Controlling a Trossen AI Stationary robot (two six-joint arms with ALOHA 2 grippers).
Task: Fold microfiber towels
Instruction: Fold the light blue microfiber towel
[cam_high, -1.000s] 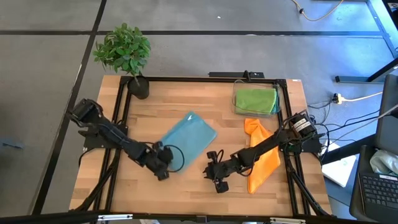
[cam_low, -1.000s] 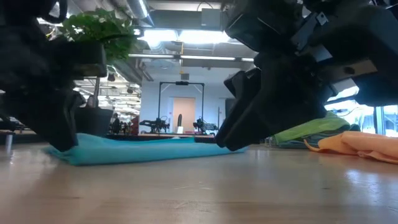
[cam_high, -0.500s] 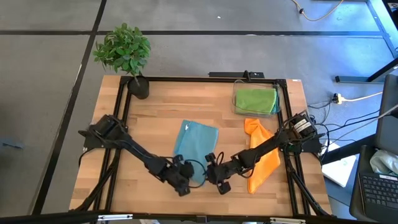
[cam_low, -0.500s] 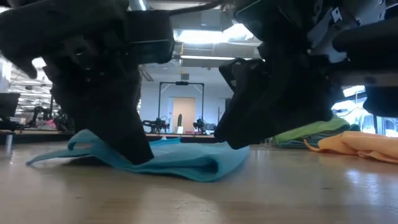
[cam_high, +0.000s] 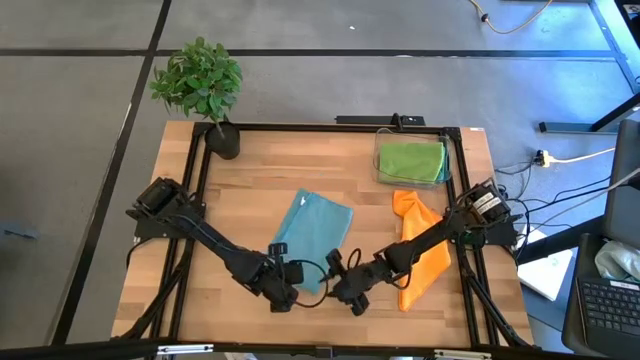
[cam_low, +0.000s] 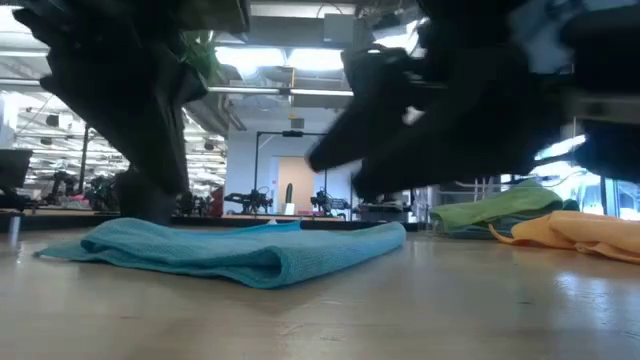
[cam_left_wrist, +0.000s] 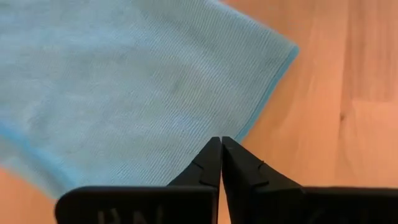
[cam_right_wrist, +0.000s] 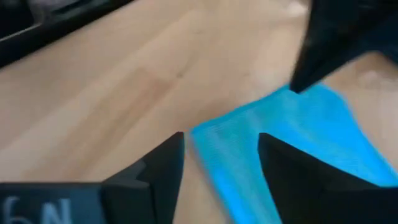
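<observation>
Teal towel (cam_high: 312, 240) lay folded double mid-table, fold edge rounded, surface finely ribbed. Left gripper (cam_high: 283, 297) at its near corner, fingers pressed together, holding nothing. Right gripper (cam_high: 347, 291) just beside near edge, fingers spread, empty. Orange towel (cam_high: 422, 250) crumpled near right edge; green towel (cam_high: 411, 160) in clear bin (cam_high: 380, 150).

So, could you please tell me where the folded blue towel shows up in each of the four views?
High view: blue towel at the table's centre, between both grippers.
Low view: it lies left of centre on the tabletop.
Left wrist view: it fills the upper left.
Right wrist view: a bright strip, right of centre.
Shared landmark: the wooden table.
</observation>
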